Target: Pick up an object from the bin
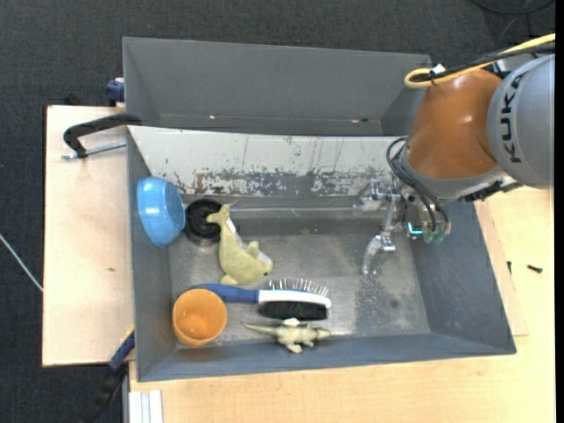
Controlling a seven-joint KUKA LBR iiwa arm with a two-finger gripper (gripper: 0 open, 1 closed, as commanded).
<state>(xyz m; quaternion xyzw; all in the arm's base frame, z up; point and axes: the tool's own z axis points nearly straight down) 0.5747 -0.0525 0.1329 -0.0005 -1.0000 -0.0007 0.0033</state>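
Nothing is picked yet, and no one thing is marked out as the target. The gripper (381, 247) hangs at about three o'clock in the bin (460, 300), low over a bare patch of grey floor. I see nothing in its grasp. Whether it is spread or closed I cannot tell from where I stand.

The nearest candidate is the hairbrush (293, 304), with a blue handle and a black-and-white head, lying flat toward six o'clock and well apart from the gripper. Just beside it, hard against the near wall, lies a small pale yellow toy lizard (291, 332). The orange cup (199, 316) stands at seven o'clock, at the end of the brush handle. A pale yellow soft toy animal (240, 257) sits around eight o'clock. At nine a black round piece (204, 219) lies beside the blue bowl (159, 210), which leans on the left wall.

The plain risk, as I judge it, is a close on nothing, because only floor lies under the gripper. Reaching left has its own hazards:
- The brush may tip out of the grip if it is taken by the head.
- The lizard lies close against the wall, so the gripper could knock the metal.
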